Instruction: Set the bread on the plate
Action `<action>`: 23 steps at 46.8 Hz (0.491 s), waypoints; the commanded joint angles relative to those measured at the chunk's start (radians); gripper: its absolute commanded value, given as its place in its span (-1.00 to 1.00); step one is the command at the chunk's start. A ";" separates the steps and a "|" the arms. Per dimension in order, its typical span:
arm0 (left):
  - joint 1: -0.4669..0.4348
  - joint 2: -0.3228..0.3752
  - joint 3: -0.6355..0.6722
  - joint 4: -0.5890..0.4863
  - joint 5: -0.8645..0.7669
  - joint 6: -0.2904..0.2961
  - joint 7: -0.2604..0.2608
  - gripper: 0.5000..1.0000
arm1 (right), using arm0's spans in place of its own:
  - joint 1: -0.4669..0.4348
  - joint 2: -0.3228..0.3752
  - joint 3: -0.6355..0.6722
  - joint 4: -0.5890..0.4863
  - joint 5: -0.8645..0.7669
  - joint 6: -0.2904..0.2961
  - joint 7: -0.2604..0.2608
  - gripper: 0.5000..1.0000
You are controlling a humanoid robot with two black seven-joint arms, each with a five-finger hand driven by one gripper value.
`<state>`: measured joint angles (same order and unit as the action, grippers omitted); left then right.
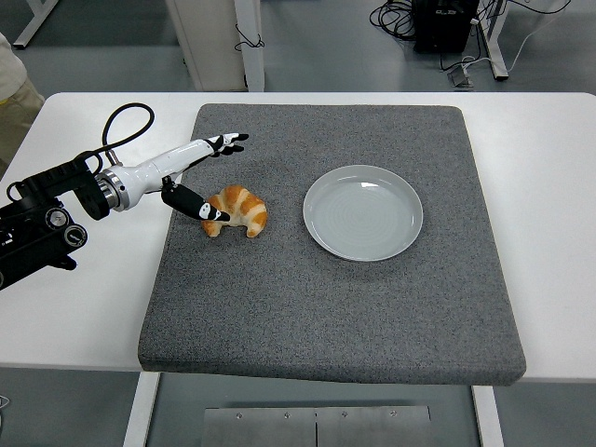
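Bread (235, 211) lies on the left half of a grey mat (326, 307), a golden croissant with its curved back toward the far side and its two tips pointing toward the near edge. It rests flat on the mat, not lifted. Just to its right, apart from it with a strip of mat between, sits the plate (363, 212), pale grey, round and bare, also on the mat.

From the left edge the robot's left arm reaches in low over the white table (84, 307), black at the shoulder end with a looped cable above it, white along the forearm. The left hand (196, 172) is open above the mat's left margin: the fingers (223, 142) stretch out straight and spread toward the far side of the croissant, holding nothing, while the thumb (197, 205) points down and to the right, its black tip at the croissant's left end. From here I cannot tell whether that tip actually touches the crust or stops just beside it. The hand has no grasp on the bread.

At the top left corner a bit of a person's pale clothing (14, 79) shows beyond the table.
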<state>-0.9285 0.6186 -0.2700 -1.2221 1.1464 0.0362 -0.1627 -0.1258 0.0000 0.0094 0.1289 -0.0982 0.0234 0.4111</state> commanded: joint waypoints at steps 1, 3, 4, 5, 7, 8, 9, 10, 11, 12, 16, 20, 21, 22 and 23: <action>0.007 0.000 0.017 0.001 0.004 0.005 -0.001 0.86 | 0.000 0.000 0.000 0.000 -0.001 0.000 0.000 1.00; 0.011 -0.002 0.031 0.004 0.010 0.016 -0.001 0.86 | 0.000 0.000 0.000 0.000 -0.001 0.000 0.000 1.00; 0.013 -0.003 0.038 0.007 0.015 0.027 0.000 0.87 | 0.000 0.000 0.001 0.000 0.000 0.000 0.000 1.00; 0.013 -0.003 0.043 0.010 0.018 0.036 0.000 0.86 | 0.000 0.000 0.000 0.000 0.000 0.000 0.000 1.00; 0.013 -0.006 0.057 0.010 0.022 0.054 -0.001 0.86 | 0.000 0.000 0.000 0.000 0.000 0.000 0.000 1.00; 0.013 -0.008 0.063 0.010 0.024 0.059 -0.001 0.87 | 0.000 0.000 0.000 0.000 0.000 0.000 0.000 1.00; 0.013 -0.011 0.069 0.012 0.024 0.063 -0.001 0.87 | 0.000 0.000 0.000 0.000 0.000 0.000 0.000 1.00; 0.013 -0.014 0.074 0.012 0.024 0.066 -0.001 0.87 | 0.000 0.000 0.001 0.000 0.000 0.001 0.000 1.00; 0.011 -0.017 0.077 0.013 0.024 0.068 -0.001 0.87 | 0.000 0.000 0.000 0.000 0.000 0.000 0.000 1.00; 0.013 -0.020 0.077 0.015 0.024 0.071 -0.001 0.87 | 0.000 0.000 0.000 0.000 0.000 0.000 0.000 1.00; 0.011 -0.036 0.077 0.021 0.024 0.077 -0.001 0.87 | 0.000 0.000 0.000 0.000 0.000 0.001 0.000 1.00; 0.013 -0.051 0.077 0.029 0.024 0.080 0.000 0.87 | 0.000 0.000 0.001 0.000 0.000 0.000 0.000 1.00; 0.013 -0.054 0.077 0.032 0.024 0.080 0.000 0.87 | 0.000 0.000 0.000 0.000 0.000 0.000 0.000 1.00; 0.013 -0.059 0.077 0.035 0.024 0.080 0.000 0.87 | 0.000 0.000 0.000 0.000 0.000 0.000 0.000 1.00; 0.013 -0.062 0.077 0.038 0.024 0.080 0.000 0.87 | 0.000 0.000 0.000 0.000 0.000 0.000 0.000 1.00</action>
<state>-0.9163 0.5664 -0.1934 -1.1922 1.1704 0.1166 -0.1638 -0.1259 0.0000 0.0095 0.1288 -0.0983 0.0232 0.4111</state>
